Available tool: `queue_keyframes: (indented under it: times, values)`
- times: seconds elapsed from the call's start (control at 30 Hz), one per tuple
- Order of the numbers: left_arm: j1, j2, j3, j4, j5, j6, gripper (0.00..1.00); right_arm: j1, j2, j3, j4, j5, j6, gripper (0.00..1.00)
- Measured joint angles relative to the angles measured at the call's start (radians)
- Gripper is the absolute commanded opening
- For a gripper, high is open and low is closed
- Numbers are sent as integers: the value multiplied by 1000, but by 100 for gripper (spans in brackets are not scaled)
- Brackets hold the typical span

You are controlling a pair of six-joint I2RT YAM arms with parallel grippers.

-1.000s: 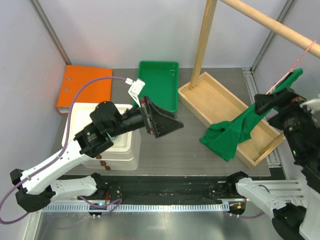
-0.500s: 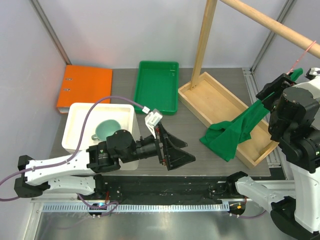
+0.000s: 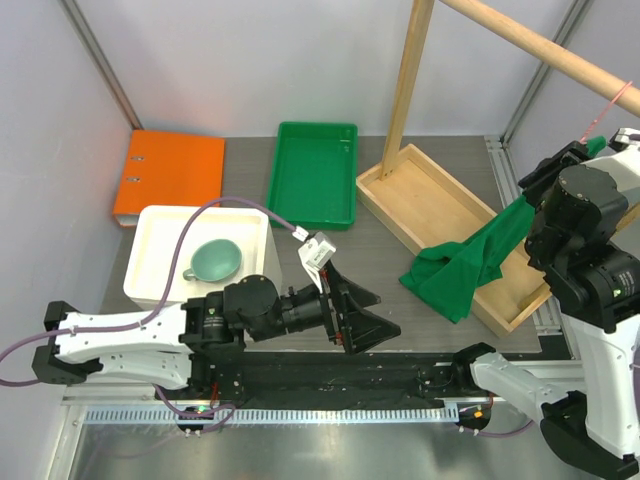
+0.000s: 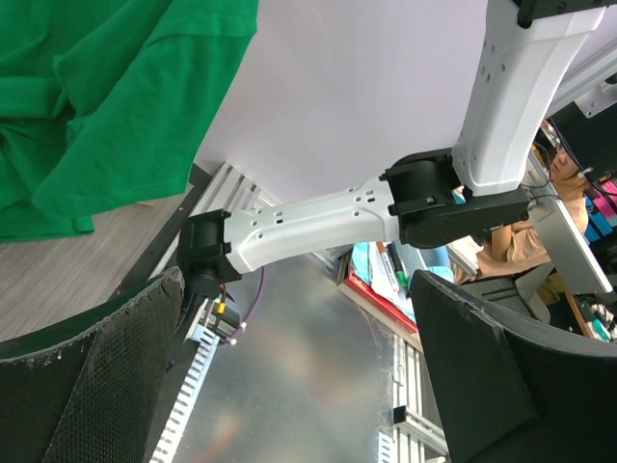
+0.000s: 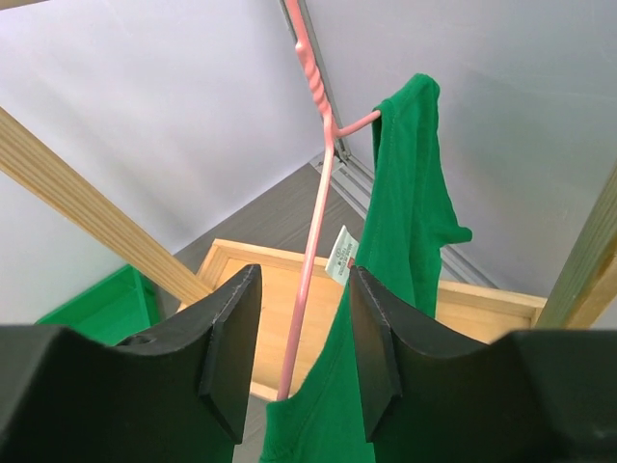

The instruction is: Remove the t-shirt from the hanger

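The dark green t-shirt hangs from the pink hanger at the right, and its lower end lies bunched over the wooden tray's edge. In the right wrist view the hanger wire and the t-shirt collar run between the fingers of my right gripper. Its jaws are narrowed but open, with gaps beside the wire. My left gripper hovers high near the table's front, wide open and holding nothing. The t-shirt shows at that view's upper left.
A wooden rod carries the hanger's hook, and its upright post stands in the wooden tray. A green plastic tray and an orange binder lie at the back. A white bin holds a teal cup.
My left arm has dropped and swung toward the table's front. My right wrist has turned and come up to the hanger, and its jaws have narrowed around the wire and collar.
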Motion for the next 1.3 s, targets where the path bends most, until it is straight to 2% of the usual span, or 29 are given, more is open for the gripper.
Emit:
queue_keyframes:
  times: [0.17, 0.27, 0.43, 0.53, 0.57, 0.67, 0.77, 1.1, 1.3]
  values:
    - [-21, -9, 0, -4, -34, 3, 100, 0, 21, -24, 10, 9, 4, 61]
    - [-30, -20, 0, -7, -49, 4, 100, 0, 23, -50, 11, 33, 3, 63]
    - [-38, -29, 0, -10, -69, 5, 100, 0, 22, -105, 14, 72, -4, 51]
    - [-38, -29, 0, -20, -77, 5, 100, 0, 33, -116, 21, 71, -3, 35]
    - [-39, -30, 0, -23, -81, 4, 100, 0, 38, -116, 27, 69, -2, 24]
    - [-40, -37, -5, -23, -92, 4, 100, 0, 51, -116, 53, 57, 6, 9]
    - [-40, -60, -18, -28, -105, 3, 100, 0, 64, -110, 56, 44, 11, 1]
    - [-45, -90, -27, -37, -135, 4, 100, 0, 77, 9, 51, -71, 12, 1]
    - [-45, -89, -27, -61, -167, 5, 100, 0, 42, 47, 50, -302, -1, 1]
